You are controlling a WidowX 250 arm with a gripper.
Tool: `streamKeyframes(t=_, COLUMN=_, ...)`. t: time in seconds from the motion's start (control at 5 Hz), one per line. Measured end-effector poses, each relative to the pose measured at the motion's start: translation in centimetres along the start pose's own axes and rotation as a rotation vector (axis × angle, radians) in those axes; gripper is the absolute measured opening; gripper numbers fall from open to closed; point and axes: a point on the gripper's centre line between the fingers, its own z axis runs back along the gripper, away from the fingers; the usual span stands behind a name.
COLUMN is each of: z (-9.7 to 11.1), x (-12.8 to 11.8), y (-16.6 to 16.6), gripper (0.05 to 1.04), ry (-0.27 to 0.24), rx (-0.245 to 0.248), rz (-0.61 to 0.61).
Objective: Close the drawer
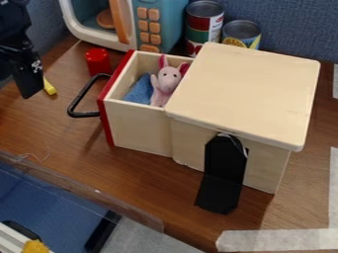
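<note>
The black gripper [27, 79] hangs at the upper left, left of the drawer and apart from it. A wooden box [247, 91] stands on the table with its drawer [139, 126] pulled out to the left. The drawer has a red front [113, 99] and a black loop handle [80, 101] on its left side. Inside the drawer a pink plush animal [166, 81] sits beside a blue cloth [140, 91].
A red cylinder [98, 62] stands behind the handle, and a yellow piece [49, 87] lies by the gripper. Behind are a toy microwave [125, 24] and two cans [203, 24]. A black flap [223, 173] hangs at the box's front. A clear panel [86, 190] edges the table.
</note>
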Motion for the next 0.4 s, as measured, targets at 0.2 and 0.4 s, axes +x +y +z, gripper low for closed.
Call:
streamKeyframes(t=0.2, z=-0.8, x=-0.1, y=-0.1, gripper=1.001, ry=0.018, rx=-0.014, rz=-0.010)
streamKeyframes(t=0.4, z=-4.1, x=0.4, y=0.6, gripper=1.001, ry=0.067, rx=-0.006, rz=-0.196)
